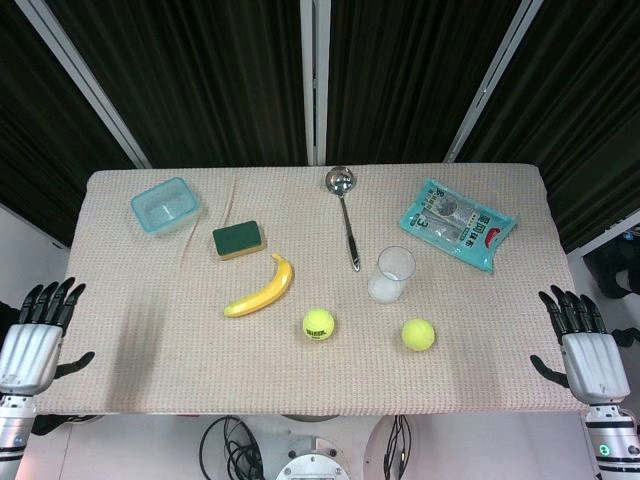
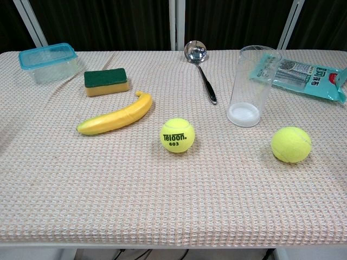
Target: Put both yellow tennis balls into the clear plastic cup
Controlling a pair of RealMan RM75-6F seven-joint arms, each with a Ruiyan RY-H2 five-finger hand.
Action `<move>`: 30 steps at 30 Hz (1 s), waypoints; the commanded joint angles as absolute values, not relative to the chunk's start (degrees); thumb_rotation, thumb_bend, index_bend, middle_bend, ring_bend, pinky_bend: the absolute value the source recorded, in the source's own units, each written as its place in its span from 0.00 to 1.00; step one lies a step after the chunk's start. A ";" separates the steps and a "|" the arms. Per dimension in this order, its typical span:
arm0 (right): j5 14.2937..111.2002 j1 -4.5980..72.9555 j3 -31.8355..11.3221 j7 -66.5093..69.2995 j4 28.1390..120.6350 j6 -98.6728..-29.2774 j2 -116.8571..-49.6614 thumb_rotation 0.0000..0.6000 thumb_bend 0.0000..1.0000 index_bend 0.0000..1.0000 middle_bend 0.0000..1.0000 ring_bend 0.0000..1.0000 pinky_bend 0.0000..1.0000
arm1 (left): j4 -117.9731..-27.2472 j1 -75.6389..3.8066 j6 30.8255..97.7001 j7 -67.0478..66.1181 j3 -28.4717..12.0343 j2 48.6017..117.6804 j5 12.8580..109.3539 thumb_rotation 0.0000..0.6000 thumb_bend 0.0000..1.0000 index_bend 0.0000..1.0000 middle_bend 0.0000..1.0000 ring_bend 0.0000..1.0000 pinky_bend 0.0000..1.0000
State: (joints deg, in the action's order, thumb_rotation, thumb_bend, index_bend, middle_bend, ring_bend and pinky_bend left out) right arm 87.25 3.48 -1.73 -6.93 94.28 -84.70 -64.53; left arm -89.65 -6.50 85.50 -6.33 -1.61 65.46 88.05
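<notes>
1. the left robot hand (image 1: 35,335) is hanging off the left edge of the surface (image 1: 140,360), released, fingers spread and holding nothing.
2. the right robot hand (image 1: 585,345) is hanging off the right edge of the surface, released too, fingers apart and touching nothing.
3. the clear plastic cup (image 1: 392,274) (image 2: 251,86) is standing upright between the two hands, nearer the right robot hand, and nothing is sitting inside it.
4. one yellow tennis ball (image 1: 418,334) (image 2: 291,144) is lying near the cup, on the side toward the right robot hand, apart from the cup.
5. the printed tennis ball (image 1: 318,324) (image 2: 177,135) is resting well apart from both hands, near the middle, on the cup's left-hand side.
6. a banana (image 1: 261,290) (image 2: 116,116) is lying further toward the left robot hand, with a green sponge (image 1: 238,240) (image 2: 106,82) and a blue-lidded container (image 1: 165,205) (image 2: 47,62) beyond it.
7. a metal ladle (image 1: 345,215) (image 2: 201,69) is lying just beyond the cup, and a teal packet (image 1: 458,224) (image 2: 303,75) is sitting fairly near the right robot hand, toward the back.
</notes>
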 commanded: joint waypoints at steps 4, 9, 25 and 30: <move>87.25 3.78 -1.67 -7.97 94.67 -84.08 -64.81 1.00 0.12 0.00 0.00 0.00 0.00 | -89.20 -6.41 85.99 -5.74 -1.69 65.61 88.33 1.00 0.00 0.01 0.00 0.00 0.00; 87.49 4.20 -0.94 -9.87 95.29 -82.62 -64.99 1.00 0.13 0.00 0.00 0.00 0.00 | -88.38 -6.14 86.33 -4.85 -1.47 66.16 88.58 1.00 0.00 0.01 0.00 0.00 0.00; 86.24 14.20 -1.97 -22.84 94.83 -67.34 -74.33 1.00 0.15 0.00 0.00 0.00 0.00 | -86.25 -5.50 86.73 -4.06 -1.24 67.70 88.28 1.00 0.00 0.01 0.00 0.00 0.00; 83.08 17.30 -2.67 -25.48 94.80 -62.46 -77.91 1.00 0.16 0.00 0.00 0.00 0.00 | -86.54 -5.17 87.15 -4.46 -1.13 67.61 88.39 1.00 0.00 0.01 0.00 0.00 0.00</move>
State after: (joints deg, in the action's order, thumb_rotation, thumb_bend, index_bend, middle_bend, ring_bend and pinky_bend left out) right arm 84.47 15.93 -2.16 -24.59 94.83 -64.07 -76.44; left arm -86.53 -5.18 87.14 -4.45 -1.14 67.62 88.40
